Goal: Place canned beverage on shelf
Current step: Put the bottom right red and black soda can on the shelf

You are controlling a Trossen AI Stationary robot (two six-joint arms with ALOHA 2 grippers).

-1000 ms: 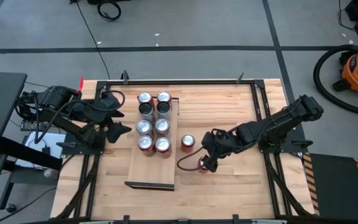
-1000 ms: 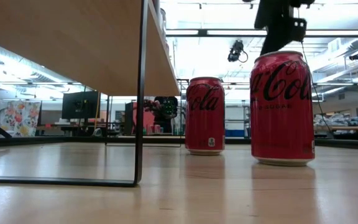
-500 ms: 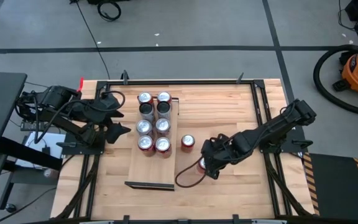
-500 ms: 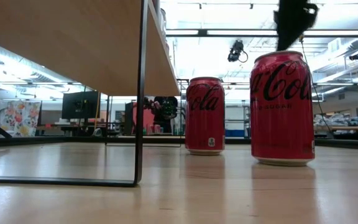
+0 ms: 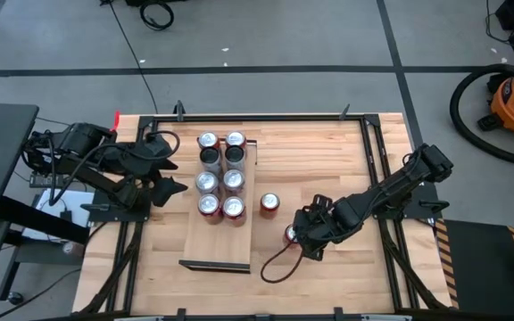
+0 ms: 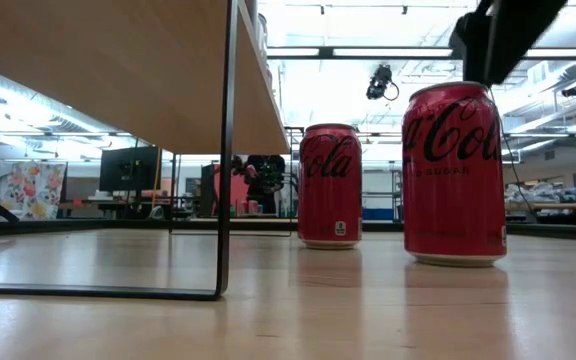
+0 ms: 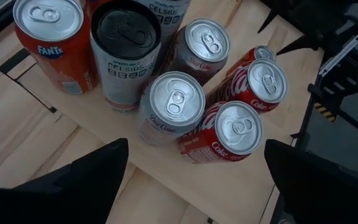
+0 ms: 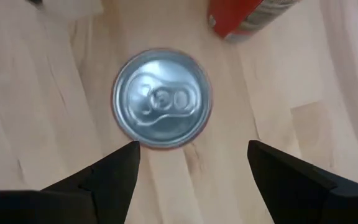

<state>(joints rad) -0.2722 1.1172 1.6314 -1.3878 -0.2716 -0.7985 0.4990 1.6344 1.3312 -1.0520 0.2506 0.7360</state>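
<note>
Two red Coca-Cola cans stand upright on the planked tabletop to the right of the shelf (image 5: pixel 221 241): a farther one (image 5: pixel 269 204) and a nearer one (image 5: pixel 289 234), which is also in the low view (image 6: pixel 455 175). My right gripper (image 5: pixel 299 235) is open above the nearer can, pointing down. In the right wrist view its fingers stand apart beside the can's silver top (image 8: pixel 162 99) without touching it. Several cans (image 5: pixel 220 174) stand on the shelf's far half. My left gripper (image 5: pixel 178 175) is open and waits at the shelf's left side.
The shelf board (image 6: pixel 118 70) is raised on thin dark metal legs (image 6: pixel 228 150). A dark lip (image 5: pixel 214 264) closes its near end, and the near half of the board is bare. A cable loop (image 5: pixel 275 263) from my right arm lies near the nearer can.
My right gripper has moved toward the table's near edge and now hangs over the nearer can, still open. Its cable loop has swung toward the near edge with it. Both cans have stayed where they were.
</note>
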